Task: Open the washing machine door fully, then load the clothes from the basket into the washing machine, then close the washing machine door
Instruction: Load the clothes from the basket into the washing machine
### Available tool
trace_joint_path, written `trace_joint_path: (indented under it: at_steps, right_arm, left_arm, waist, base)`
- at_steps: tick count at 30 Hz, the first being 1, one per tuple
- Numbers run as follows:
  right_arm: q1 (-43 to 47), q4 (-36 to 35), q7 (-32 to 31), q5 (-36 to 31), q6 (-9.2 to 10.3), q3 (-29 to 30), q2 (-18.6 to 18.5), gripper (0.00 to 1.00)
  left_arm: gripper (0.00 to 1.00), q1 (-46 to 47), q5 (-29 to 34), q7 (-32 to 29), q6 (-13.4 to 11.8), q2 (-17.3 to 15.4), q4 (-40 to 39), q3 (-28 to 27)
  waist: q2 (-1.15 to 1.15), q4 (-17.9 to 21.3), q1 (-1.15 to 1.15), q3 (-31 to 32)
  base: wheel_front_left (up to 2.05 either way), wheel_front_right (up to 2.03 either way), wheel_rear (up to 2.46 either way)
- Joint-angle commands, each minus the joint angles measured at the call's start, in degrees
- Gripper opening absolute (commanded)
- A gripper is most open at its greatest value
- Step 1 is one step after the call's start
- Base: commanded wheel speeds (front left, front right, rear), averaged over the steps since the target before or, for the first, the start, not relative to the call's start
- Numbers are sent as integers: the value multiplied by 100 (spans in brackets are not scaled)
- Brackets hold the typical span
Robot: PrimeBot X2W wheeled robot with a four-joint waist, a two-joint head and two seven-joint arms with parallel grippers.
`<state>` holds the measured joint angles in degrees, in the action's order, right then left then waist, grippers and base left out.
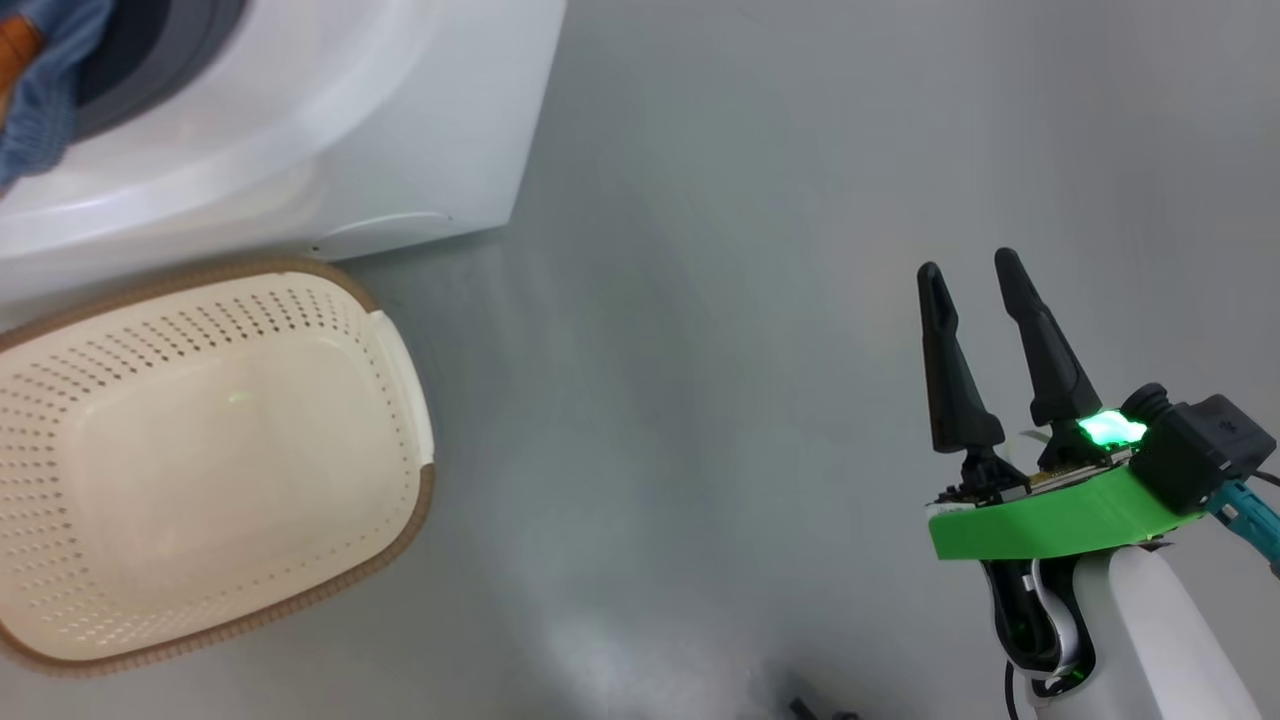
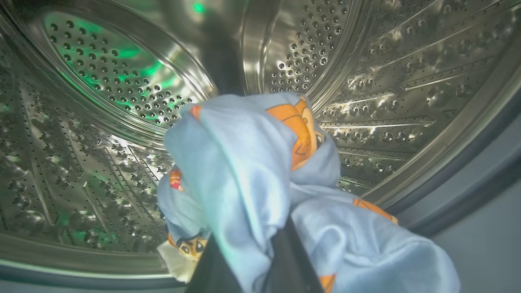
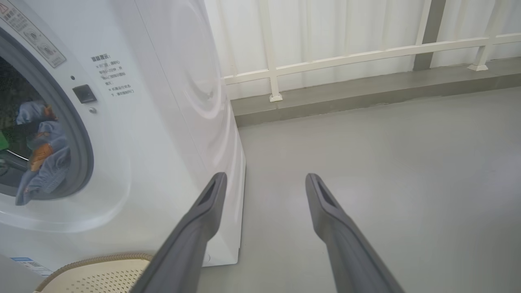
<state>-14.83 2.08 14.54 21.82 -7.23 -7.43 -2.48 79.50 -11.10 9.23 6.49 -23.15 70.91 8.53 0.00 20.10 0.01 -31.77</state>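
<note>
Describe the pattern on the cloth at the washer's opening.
Light blue with orange-brown cartoon prints; the clothes show best in the left wrist view.

There is one washing machine (image 3: 163, 122) with one steel drum (image 2: 101, 81), one basket (image 1: 330, 330) and one white railing (image 3: 366, 57). One bundle of the clothes (image 2: 244, 171) shows, light blue with one cream piece at its edge, though its separate pieces cannot be counted. Two grippers are seen, the left gripper (image 2: 250, 252) and the right gripper (image 1: 968, 262), each with two dark fingers (image 1: 950, 380).
</note>
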Motion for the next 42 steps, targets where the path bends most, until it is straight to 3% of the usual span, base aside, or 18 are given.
trace_joint_path:
  at_steps: [1,15,25,34,35,37,39,40,42]
  right_arm:
    - [-43,-159,46,91,-25,-151,-44,100]
    - [-179,-259,46,318,-25,-276,-41,100]
    - [-275,-315,46,391,-25,-325,-41,100]
    - [-276,-303,46,397,-25,-376,-40,100]
    - [-275,-303,46,399,-25,-381,-40,100]
    - [-272,-302,46,401,-25,-384,-40,100]
    - [-270,-297,46,403,-25,-384,-40,100]
    - [-269,-294,46,404,-25,-385,-40,100]
    - [-269,-290,46,409,-25,-391,-40,100]
  left_arm:
    - [0,248,28,-14,-59,-312,-46,-25]
    - [0,897,-129,562,-99,-501,-343,-136]
    - [0,530,-72,575,-268,-631,-2091,-565]
    - [0,366,212,476,-38,-557,-776,-99]
    - [8,420,271,467,-24,-570,-660,-17]
    - [56,541,250,324,3,-543,-386,28]
    - [89,635,258,105,25,-528,-142,99]
    - [100,656,214,-99,34,-500,-23,92]
    - [100,668,257,-366,54,-485,87,206]
  waist:
    - [0,94,-1,-167]
    - [0,234,-1,-461]
    - [0,265,-1,-672]
    - [0,233,-1,-652]
    - [0,231,-1,-652]
    - [0,225,-1,-646]
    - [0,219,-1,-635]
    - [0,214,-1,-626]
    - [0,208,-1,-612]
  base:
    - [0,0,0]
    - [0,0,0]
    - [0,0,0]
    - [0,0,0]
    - [0,0,0]
    - [0,0,0]
    - [0,0,0]
    - [0,0,0]
    - [0,0,0]
